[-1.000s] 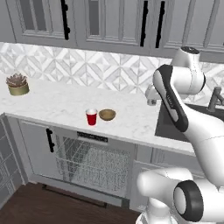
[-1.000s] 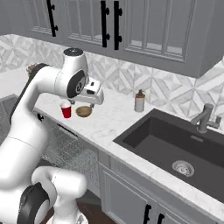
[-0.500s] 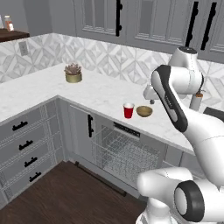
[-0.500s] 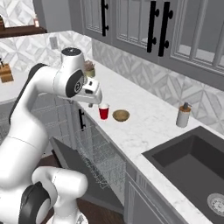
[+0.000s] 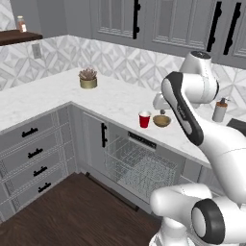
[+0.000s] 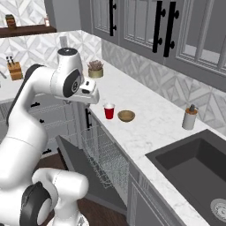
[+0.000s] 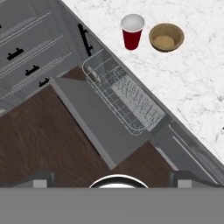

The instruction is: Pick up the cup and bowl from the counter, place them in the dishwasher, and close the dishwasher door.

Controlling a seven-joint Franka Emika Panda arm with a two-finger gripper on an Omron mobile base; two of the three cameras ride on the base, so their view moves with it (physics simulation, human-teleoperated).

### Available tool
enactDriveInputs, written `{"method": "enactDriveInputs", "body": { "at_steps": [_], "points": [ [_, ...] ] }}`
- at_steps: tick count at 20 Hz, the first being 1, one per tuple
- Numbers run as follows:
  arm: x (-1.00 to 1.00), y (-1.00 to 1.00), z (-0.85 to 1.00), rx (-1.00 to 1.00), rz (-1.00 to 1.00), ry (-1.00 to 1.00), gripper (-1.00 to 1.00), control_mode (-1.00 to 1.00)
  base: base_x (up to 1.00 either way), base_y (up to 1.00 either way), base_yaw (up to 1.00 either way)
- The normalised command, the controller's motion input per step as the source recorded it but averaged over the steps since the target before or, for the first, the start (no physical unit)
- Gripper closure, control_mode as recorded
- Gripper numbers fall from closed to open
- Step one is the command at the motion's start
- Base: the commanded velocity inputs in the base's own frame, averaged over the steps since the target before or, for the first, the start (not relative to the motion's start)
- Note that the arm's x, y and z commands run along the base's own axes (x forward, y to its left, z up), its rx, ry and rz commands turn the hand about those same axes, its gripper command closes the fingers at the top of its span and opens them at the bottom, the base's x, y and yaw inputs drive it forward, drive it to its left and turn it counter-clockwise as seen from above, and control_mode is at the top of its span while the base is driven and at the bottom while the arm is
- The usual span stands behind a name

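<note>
With my gripper (image 6: 92, 98) raised above the open dishwasher (image 7: 127, 105), its opening impossible to tell, I should descend vertically over the cup (image 7: 132, 31), standing upright on the bench (image 7: 197, 83) just left of the bowl (image 7: 166, 37), avoiding contact with the latter.

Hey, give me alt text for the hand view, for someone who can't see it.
Looking down on a red cup and tan bowl standing side by side on a white marble counter. Below them the dishwasher door lies open over dark wood floor, its wire rack pulled out.
</note>
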Motion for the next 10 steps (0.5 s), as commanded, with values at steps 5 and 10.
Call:
{"method": "enactDriveInputs", "body": {
  "at_steps": [5,10],
  "points": [
    [0.00,0.00,0.00,0.00,0.00,0.00,-1.00,1.00,0.00,-0.05,0.00],
    [0.01,0.00,0.00,0.00,0.00,0.00,-1.00,-1.00,0.00,0.00,0.00]
  ]
}}
